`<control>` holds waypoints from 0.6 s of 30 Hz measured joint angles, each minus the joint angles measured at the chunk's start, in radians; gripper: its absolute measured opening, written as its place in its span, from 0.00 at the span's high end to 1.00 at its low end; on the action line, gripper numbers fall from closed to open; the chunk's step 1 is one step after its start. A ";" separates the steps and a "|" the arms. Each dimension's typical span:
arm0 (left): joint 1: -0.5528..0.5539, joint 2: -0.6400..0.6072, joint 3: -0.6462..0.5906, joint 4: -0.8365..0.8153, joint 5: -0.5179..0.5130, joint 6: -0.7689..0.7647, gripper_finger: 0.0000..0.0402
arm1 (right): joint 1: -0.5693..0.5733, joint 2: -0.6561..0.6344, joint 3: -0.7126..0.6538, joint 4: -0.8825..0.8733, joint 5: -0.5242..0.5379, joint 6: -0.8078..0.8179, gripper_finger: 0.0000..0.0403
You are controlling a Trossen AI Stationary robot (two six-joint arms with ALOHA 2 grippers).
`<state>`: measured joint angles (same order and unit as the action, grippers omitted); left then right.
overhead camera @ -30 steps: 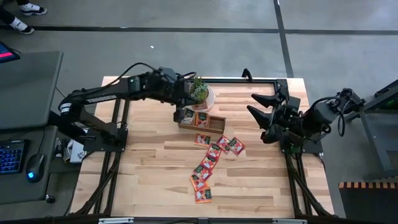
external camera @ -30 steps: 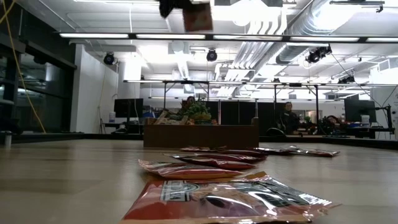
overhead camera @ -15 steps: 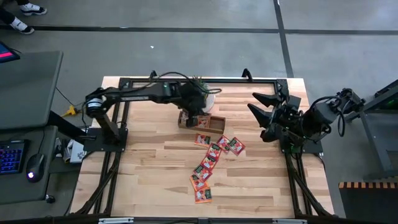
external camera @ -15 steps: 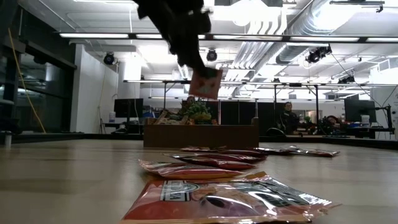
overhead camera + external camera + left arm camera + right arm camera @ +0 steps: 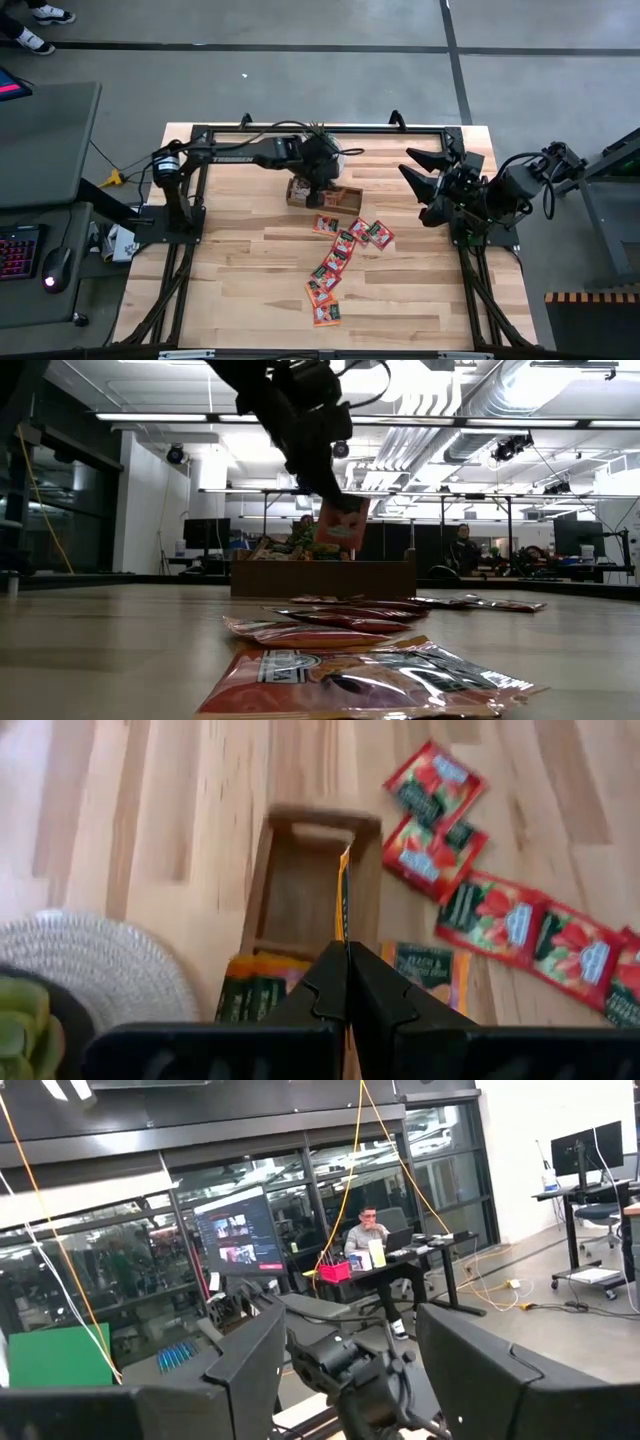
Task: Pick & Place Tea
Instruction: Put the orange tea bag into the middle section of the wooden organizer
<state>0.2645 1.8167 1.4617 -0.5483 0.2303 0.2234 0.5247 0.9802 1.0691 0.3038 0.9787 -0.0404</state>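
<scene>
The left hand (image 5: 347,982) pinches one tea bag (image 5: 342,890) over the tray (image 5: 262,880); maybe two are inside, about ten wait on the bench (image 5: 240,270)

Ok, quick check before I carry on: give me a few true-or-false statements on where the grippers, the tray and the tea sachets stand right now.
1. The left gripper is shut on a tea sachet held edge-up over the wooden tray. True.
2. The right gripper is also carrying a sachet. False: it is open and empty, waiting at the table's right side.
3. The tray compartment under the held sachet looks empty. True; the compartments beside it already hold sachets.
4. All loose sachets are already in the tray. False: a trail of them lies on the table next to the tray.
5. The potted plant stands inside the tray. False: it stands on a pale mat beside it.
</scene>
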 joint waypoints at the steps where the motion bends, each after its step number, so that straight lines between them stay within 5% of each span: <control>1: 0.004 0.002 -0.001 -0.002 0.000 0.000 1.00 | 0.000 0.000 0.000 0.000 0.000 0.006 0.45; 18: 0.095 0.003 -0.002 -0.059 0.056 0.008 1.00 | 0.000 0.000 0.000 0.000 0.002 0.015 0.45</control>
<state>0.3599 1.8198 1.4601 -0.6074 0.2868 0.2314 0.5247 0.9802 1.0695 0.3036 0.9803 -0.0256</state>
